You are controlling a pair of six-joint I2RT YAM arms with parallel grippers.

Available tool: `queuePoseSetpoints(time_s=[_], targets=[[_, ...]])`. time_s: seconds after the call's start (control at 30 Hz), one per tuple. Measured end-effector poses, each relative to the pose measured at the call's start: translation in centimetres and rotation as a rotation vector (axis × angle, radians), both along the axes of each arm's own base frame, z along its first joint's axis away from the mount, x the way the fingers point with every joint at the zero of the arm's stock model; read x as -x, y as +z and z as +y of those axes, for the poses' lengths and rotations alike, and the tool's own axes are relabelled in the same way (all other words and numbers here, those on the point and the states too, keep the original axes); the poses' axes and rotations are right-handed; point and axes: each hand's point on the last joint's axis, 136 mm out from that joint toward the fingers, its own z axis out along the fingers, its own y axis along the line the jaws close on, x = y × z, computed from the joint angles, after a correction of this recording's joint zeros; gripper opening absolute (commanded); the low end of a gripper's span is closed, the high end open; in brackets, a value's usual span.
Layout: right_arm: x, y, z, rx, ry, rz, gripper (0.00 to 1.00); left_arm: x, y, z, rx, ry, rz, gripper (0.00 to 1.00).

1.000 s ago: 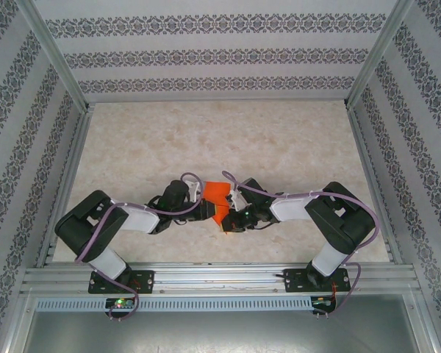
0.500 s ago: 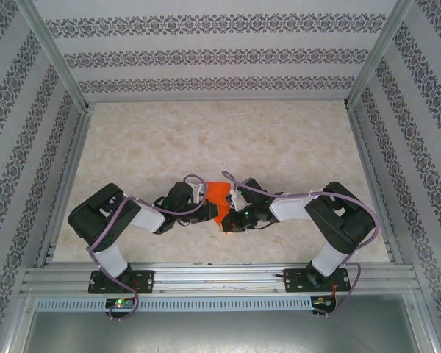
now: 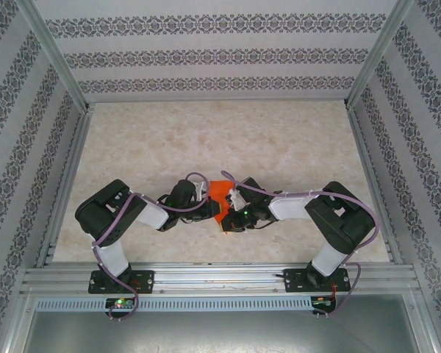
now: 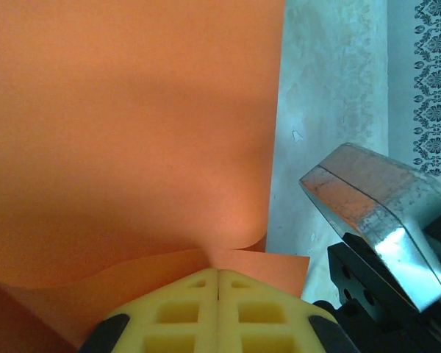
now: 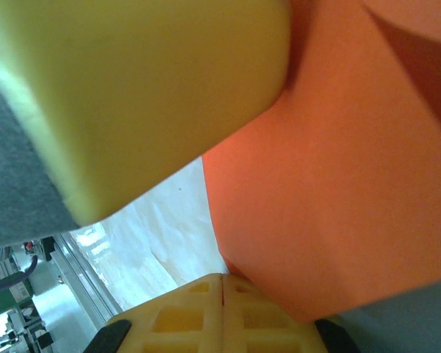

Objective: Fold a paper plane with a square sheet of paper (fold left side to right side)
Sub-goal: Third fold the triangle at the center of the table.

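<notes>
No readable text, labels or numbers anywhere.

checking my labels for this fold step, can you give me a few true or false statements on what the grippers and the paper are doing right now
1. The square sheet of paper lies flat and untouched on the table. False: it curves upward and both grippers are on it.
2. The left gripper has its fingers closed together on the paper's edge. True.
3. The right gripper is spread wide open. False: its fingers are shut together on the paper.
4. The two grippers meet close together at the paper. True.
</notes>
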Motion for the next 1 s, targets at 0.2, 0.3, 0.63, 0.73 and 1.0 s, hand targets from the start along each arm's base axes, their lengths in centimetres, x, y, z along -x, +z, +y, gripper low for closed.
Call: queuePoseSetpoints(time_s=[0.2, 0.3, 0.63, 0.73, 1.0], targets=[[-0.1, 0.0, -0.1, 0.013, -0.003, 0.003, 0.00, -0.2, 0.0, 0.2, 0.011, 0.018, 0.014, 0.02], [-0.1, 0.0, -0.1, 0.019, -0.003, 0.002, 0.00, -0.3, 0.0, 0.3, 0.011, 0.022, 0.019, 0.02], [-0.3, 0.0, -0.2, 0.028, -0.006, -0.006, 0.00, -1.6, -0.2, 3.1, -0.020, 0.083, 0.053, 0.02], [-0.3, 0.0, -0.2, 0.029, -0.005, -0.004, 0.00, -1.8, -0.2, 3.4, -0.025, 0.078, 0.060, 0.02], [-0.3, 0.0, -0.2, 0.031, -0.006, -0.003, 0.00, -3.1, 0.1, 6.3, -0.102, 0.120, 0.036, 0.03]])
